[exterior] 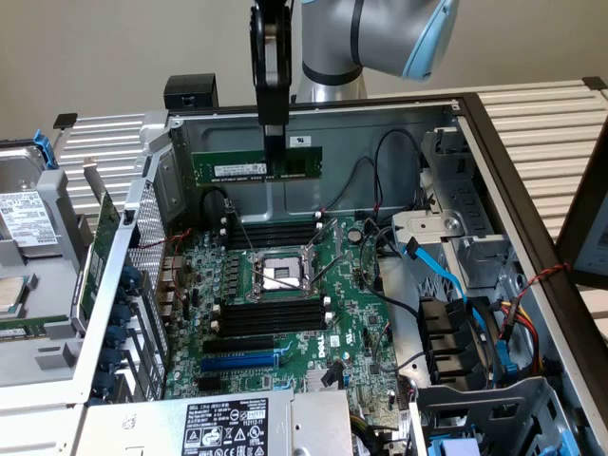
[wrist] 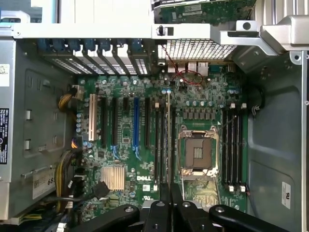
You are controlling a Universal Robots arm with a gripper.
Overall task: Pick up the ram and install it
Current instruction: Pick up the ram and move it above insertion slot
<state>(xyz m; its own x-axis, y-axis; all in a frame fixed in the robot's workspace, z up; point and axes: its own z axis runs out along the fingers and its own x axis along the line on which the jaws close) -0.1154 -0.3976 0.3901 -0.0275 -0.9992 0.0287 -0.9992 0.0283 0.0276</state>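
1. Sits well apart on the exterior view's left: grey drive bay (exterior: 43, 332), no obstacle.
2. Grips the ram (exterior: 228, 166) in a closed hand (exterior: 275, 152); carries it level, lifted clear above the motherboard (exterior: 285, 342), not yet seated.
3. Calls, by the look of it, for squaring the edge over one black memory slot (exterior: 271, 315) beside the CPU socket (exterior: 276, 275).
4. Crowds the right: black cables (exterior: 380, 161) and a blue cable (exterior: 442, 275), possible snags.

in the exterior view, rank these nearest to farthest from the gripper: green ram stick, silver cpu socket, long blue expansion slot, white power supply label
1. green ram stick, clamped in the gripper, up top
2. silver cpu socket, centre
3. long blue expansion slot, lower down
4. white power supply label, bottom edge
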